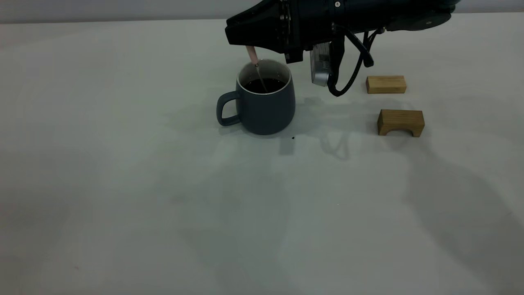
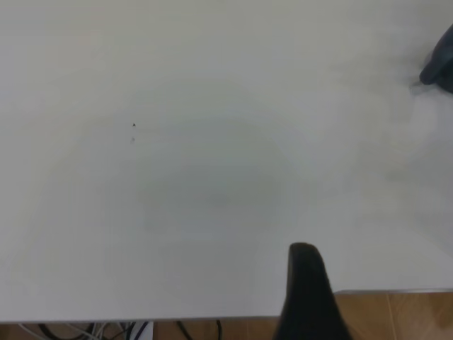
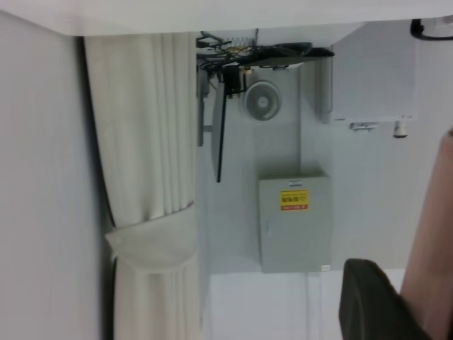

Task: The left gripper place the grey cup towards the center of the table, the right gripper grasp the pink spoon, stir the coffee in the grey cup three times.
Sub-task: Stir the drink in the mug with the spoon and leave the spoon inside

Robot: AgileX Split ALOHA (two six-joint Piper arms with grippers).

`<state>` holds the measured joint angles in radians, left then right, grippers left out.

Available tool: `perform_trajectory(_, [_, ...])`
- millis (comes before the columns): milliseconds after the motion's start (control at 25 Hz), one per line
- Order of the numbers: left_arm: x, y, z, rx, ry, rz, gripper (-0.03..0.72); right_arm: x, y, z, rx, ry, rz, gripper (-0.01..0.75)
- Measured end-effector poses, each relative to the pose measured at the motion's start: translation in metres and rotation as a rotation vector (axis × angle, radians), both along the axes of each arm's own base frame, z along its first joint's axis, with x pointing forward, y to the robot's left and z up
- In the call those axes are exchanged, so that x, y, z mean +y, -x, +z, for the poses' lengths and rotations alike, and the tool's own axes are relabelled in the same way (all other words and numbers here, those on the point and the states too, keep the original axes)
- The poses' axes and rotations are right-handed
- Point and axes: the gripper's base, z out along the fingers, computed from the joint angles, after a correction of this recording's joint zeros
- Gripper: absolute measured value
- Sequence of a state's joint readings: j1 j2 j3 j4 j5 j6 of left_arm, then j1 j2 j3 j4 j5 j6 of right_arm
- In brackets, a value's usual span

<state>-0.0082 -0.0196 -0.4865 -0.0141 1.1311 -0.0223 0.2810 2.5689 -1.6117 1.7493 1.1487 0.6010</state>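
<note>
**Spoon in the coffee, right arm over the cup**

While the table (image 1: 123, 184) fills nearly the whole exterior view, the right arm reaches in from the top right, ending in the right end effector (image 1: 245, 39) just above the grey cup (image 1: 264, 106). That end effector is clenched on the pink spoon (image 1: 253, 55), gripping the pink handle near its top. The cup stands upright near the middle of the table, handle pointing to the left side. Two wooden blocks (image 1: 400, 122) lie on the table well to the cup's right, one behind the other. Coffee (image 1: 264, 85) sits dark inside the cup's white wall, and the spoon slants down into it, metal neck dipping below the surface. The left end effector (image 2: 306, 294) hangs over bare table by its edge; it is released.
</note>
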Motion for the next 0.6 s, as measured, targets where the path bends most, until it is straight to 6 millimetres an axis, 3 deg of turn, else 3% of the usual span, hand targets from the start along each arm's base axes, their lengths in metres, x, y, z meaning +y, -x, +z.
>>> perform_trajectory(360, [0.000, 0.000, 0.000, 0.000, 0.000, 0.000, 0.567, 0.004, -0.017, 0.020, -0.063, -0.032, -0.010, 0.130])
perform_trajectory(600, [0.000, 0.000, 0.000, 0.000, 0.000, 0.000, 0.567, -0.017, -0.023, 0.018, -0.070, -0.004, -0.020, 0.130])
